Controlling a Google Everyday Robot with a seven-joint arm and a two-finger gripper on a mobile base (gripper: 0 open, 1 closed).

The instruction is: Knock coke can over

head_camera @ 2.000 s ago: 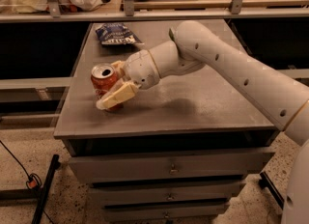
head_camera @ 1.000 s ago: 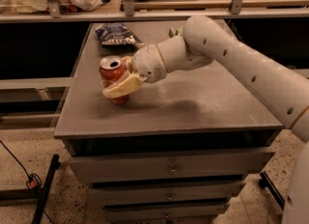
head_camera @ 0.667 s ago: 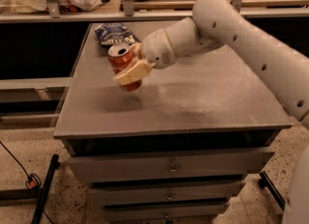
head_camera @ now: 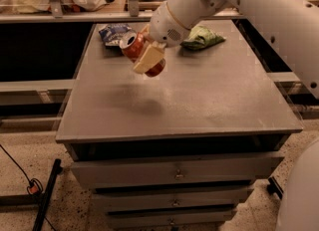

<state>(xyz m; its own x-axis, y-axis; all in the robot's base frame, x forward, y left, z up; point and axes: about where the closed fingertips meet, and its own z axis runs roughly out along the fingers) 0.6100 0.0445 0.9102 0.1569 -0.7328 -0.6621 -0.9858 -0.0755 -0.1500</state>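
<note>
The coke can is a red can with a silver top. It is held tilted in the air above the grey table top, with its top pointing up and to the left. My gripper is shut on it, a cream finger across its front side. The white arm comes in from the upper right. A faint shadow lies on the table below the can.
A blue snack bag lies at the table's back left. A green snack bag lies at the back, partly behind the arm. The table is a drawer cabinet; shelves and clutter stand behind it.
My gripper has lifted the coke can off the table's left side and carried it up and to the right, toward the back. The can is now tilted in the air.
</note>
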